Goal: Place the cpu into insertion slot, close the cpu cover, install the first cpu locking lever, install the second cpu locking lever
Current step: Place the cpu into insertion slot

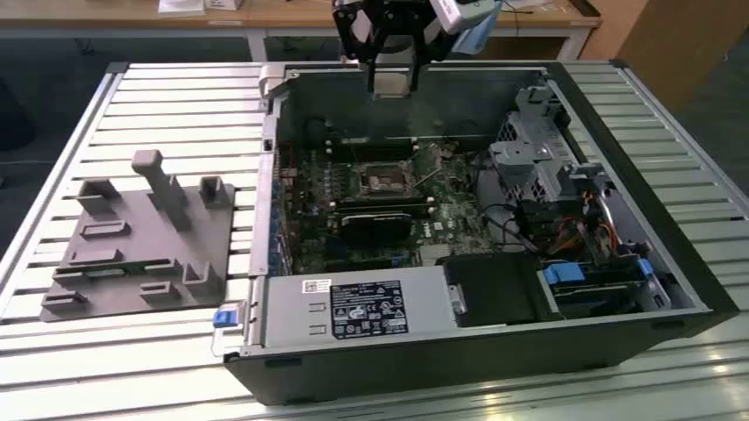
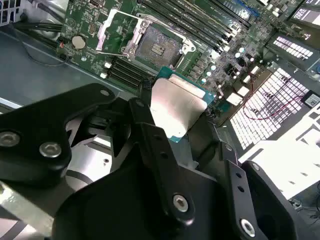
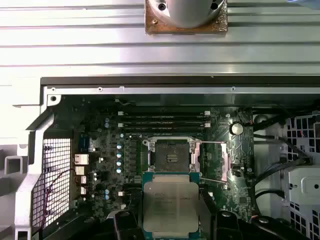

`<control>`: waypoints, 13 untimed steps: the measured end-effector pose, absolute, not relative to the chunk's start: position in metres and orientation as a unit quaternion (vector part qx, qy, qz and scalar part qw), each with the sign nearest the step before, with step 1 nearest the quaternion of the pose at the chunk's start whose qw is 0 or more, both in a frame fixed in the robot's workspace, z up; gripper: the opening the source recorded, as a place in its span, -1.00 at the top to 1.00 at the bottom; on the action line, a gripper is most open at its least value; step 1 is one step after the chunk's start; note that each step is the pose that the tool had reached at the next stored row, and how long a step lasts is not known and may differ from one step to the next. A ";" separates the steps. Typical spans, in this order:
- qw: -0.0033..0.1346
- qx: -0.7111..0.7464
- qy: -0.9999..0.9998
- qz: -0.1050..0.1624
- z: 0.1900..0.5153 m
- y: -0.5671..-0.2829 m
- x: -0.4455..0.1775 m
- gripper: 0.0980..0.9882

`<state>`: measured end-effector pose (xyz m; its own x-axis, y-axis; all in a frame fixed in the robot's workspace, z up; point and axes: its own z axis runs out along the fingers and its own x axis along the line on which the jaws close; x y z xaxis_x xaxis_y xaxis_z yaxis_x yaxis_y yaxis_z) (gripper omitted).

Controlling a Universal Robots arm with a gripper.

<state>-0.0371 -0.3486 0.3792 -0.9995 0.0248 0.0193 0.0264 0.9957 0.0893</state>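
Note:
My gripper (image 1: 390,77) hangs over the back wall of the open computer case (image 1: 267,175), shut on the cpu (image 1: 390,84). In both wrist views the cpu (image 3: 171,205) (image 2: 177,107) is a flat silver-topped chip with a green edge, held between the black fingers (image 3: 125,222) (image 2: 142,117). Below it on the green board lies the insertion slot (image 1: 383,181) (image 3: 172,157) (image 2: 160,47), bare and dark in the centre. The cpu cover (image 3: 210,161) (image 2: 116,31) stands swung open beside the slot. Thin locking levers (image 3: 212,143) stick out next to it.
Long memory slots (image 3: 165,120) run alongside the slot, and a black card (image 1: 377,224) sits just in front of it. A drive cage (image 1: 545,149) and cables fill the exterior view's right of the case. A grey fixture block (image 1: 140,237) rests on the slatted table.

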 end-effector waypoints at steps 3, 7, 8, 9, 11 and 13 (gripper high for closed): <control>0.009 -0.013 -0.999 -0.045 0.379 -0.349 -0.037 0.01; 0.009 -0.023 -0.999 -0.045 0.379 -0.349 -0.037 0.01; 0.008 -0.028 -0.999 -0.045 0.379 -0.349 -0.037 0.01; 0.008 -0.034 -0.998 -0.045 0.379 -0.349 -0.037 0.01; 0.008 -0.047 -0.998 -0.045 0.379 -0.349 -0.037 0.01; 0.007 -0.064 -0.997 -0.045 0.379 -0.349 -0.037 0.01</control>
<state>-0.0372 -0.3486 0.3787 -0.9918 0.1265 0.0194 0.1277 0.9878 0.0891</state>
